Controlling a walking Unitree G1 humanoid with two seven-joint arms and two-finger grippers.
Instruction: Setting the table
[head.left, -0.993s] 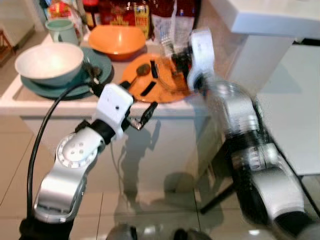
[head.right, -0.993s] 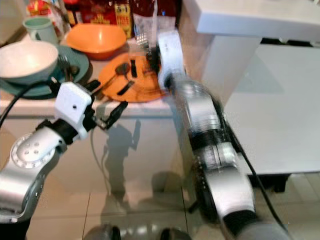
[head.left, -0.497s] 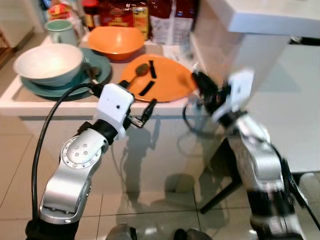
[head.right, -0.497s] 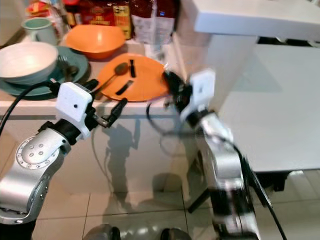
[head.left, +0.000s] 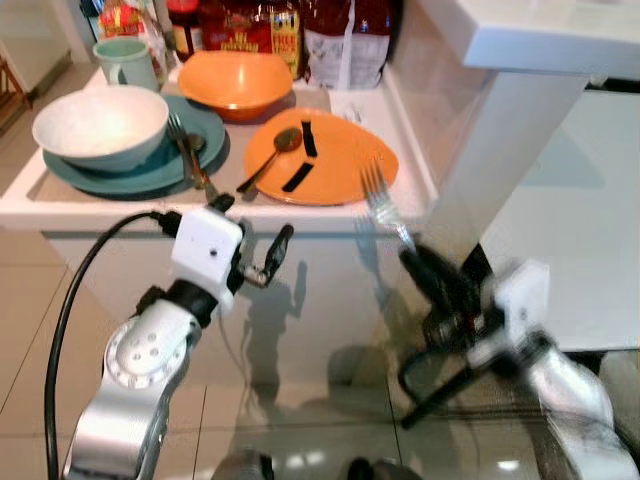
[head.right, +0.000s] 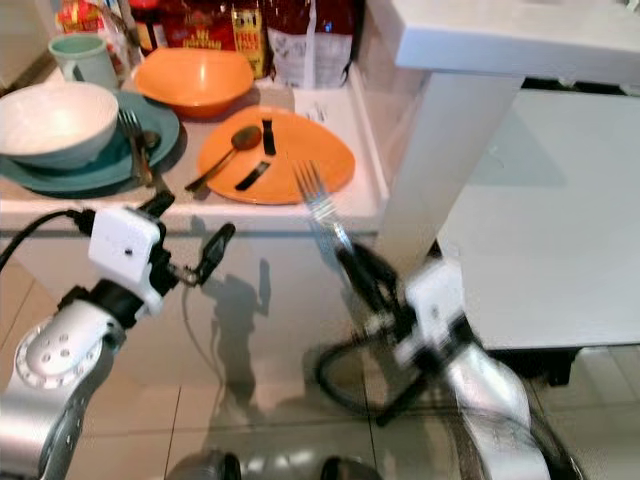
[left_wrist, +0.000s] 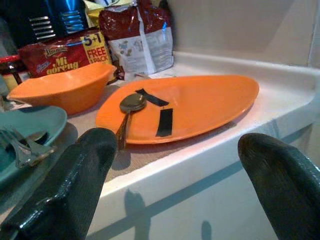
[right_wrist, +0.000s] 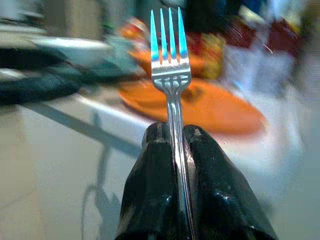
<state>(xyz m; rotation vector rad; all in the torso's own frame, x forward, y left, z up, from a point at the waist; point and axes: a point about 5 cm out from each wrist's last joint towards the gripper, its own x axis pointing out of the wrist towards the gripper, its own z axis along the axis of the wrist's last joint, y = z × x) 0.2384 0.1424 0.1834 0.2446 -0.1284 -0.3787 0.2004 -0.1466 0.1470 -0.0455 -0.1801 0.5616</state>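
Surface: white counter (head.left: 40, 195), crowded at the back with snack bags.
Right gripper (right_wrist: 172, 137): fingers clamped on a fork (head.left: 383, 207), tines up, held below and in front of the counter edge.
Left gripper (head.left: 258, 258): fingers spread, holding nothing, just short of the counter edge.
Ahead of left gripper: orange plate (left_wrist: 200, 105) bearing a spoon (left_wrist: 128, 109) and two dark strips.
Beyond that: orange bowl (head.left: 235, 78), nothing visible inside; white bowl (head.left: 98, 122) on a teal plate (head.left: 150, 170) with cutlery beside it.
Progress: dishes still on the counter, fork not yet placed; likely early to midway.

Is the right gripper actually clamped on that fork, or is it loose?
Clamped: the right gripper has both fingers pressed against the fork handle, tines pointing outward.
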